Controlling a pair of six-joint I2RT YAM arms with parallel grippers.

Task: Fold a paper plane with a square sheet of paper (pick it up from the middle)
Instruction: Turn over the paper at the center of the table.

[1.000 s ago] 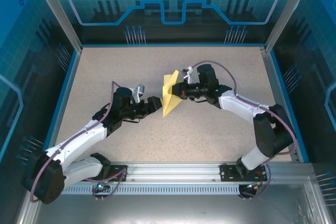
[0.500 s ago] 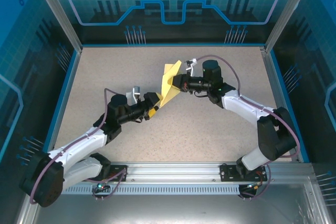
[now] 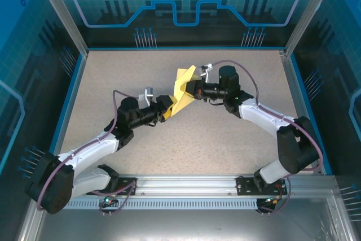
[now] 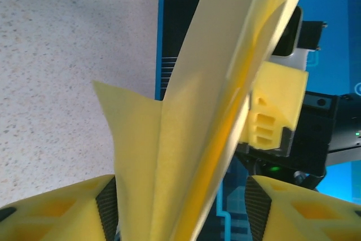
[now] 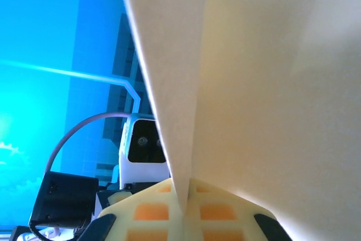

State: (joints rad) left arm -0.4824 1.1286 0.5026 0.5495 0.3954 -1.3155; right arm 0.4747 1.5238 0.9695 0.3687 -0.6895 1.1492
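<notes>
The pale-yellow sheet of paper (image 3: 181,90), folded lengthwise into a narrow pointed paper plane shape, hangs in the air over the middle of the table. My right gripper (image 3: 190,91) is shut on its folded edge from the right, and the pinch shows in the right wrist view, where the paper (image 5: 271,83) rises out of the closed right gripper (image 5: 183,196). My left gripper (image 3: 169,107) is at the paper's lower left end. In the left wrist view the paper (image 4: 192,139) stands between the open left gripper (image 4: 181,210), with a gap on the right side.
The speckled table (image 3: 124,77) is bounded by a blue rim and glass walls. Both arms reach in from the near rail (image 3: 186,183). The two grippers are close together, and the right gripper's yellow finger (image 4: 276,105) is just behind the paper.
The right gripper lifted the paper, then held still. The left gripper came up under the paper's lower end and its jaws narrowed around it.
</notes>
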